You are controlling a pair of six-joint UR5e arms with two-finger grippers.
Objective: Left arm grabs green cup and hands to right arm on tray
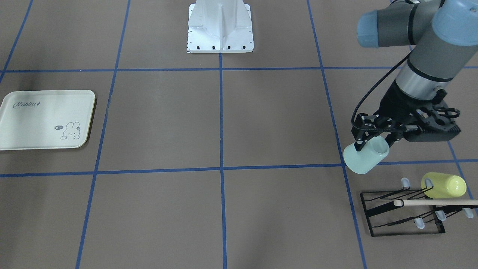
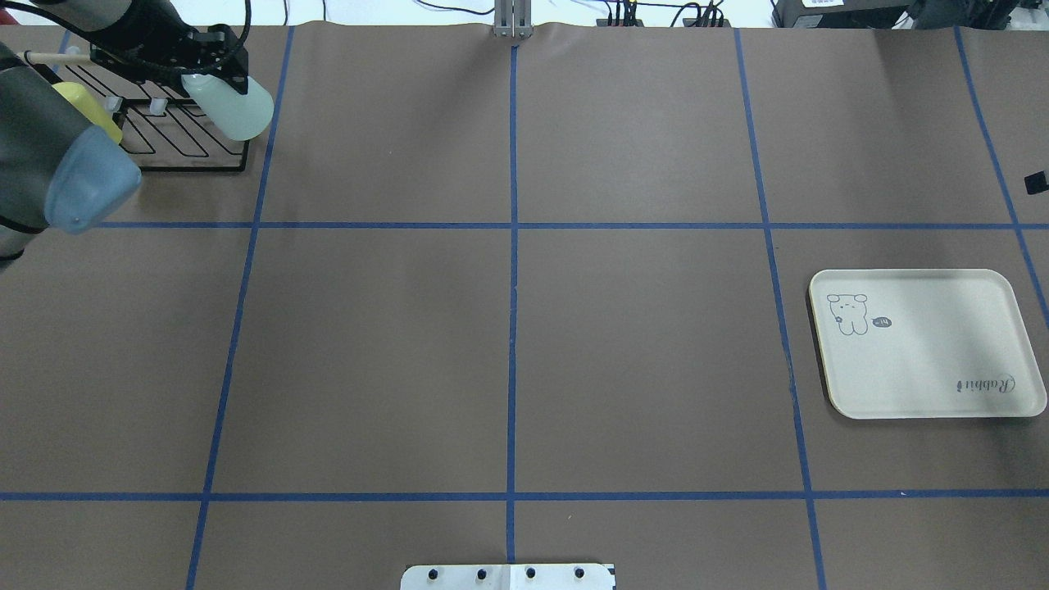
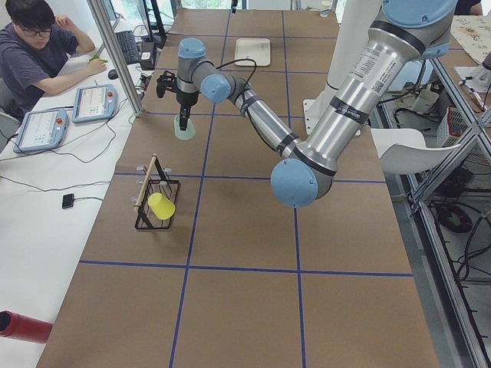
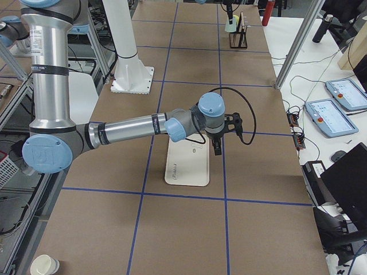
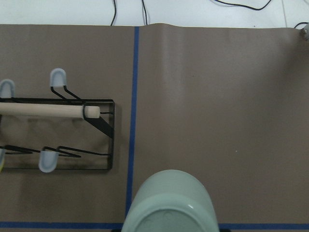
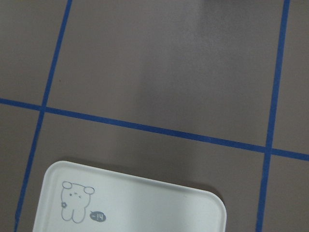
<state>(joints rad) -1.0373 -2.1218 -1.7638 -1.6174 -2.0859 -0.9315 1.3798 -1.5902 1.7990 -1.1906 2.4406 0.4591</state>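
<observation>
Table (image 2: 639, 344): brown, gridded with blue tape; the rack sits at the robot's left end and the tray at its right end, so the cup has to cross the whole width.
Left arm (image 1: 429, 63): reaches out to the far left corner, with the wrist bent down over the rack area.
Right arm (image 4: 126, 129): stretched low across the table, forearm nearly level and wrist pointing down above the tray, probably waiting there to receive.
Tray (image 2: 926, 385): lies flat with nothing on it, well apart from the cup.
Rack (image 2: 197, 166): black wire with a wooden rod (image 1: 437, 203) along the top; a yellow-green cup (image 1: 444, 185) hangs on one peg.
Green cup (image 1: 363, 160): tilted, mouth downward, apparently off the table just beside the rack. It seems freed from its peg and ready to be carried.
Left gripper (image 1: 373, 143): pinches the green cup near its base, which leaves the body free for the other arm to take.
Right gripper (image 4: 217, 148): hangs just above the tray; whether its fingers are spread or pressed together cannot be told.
</observation>
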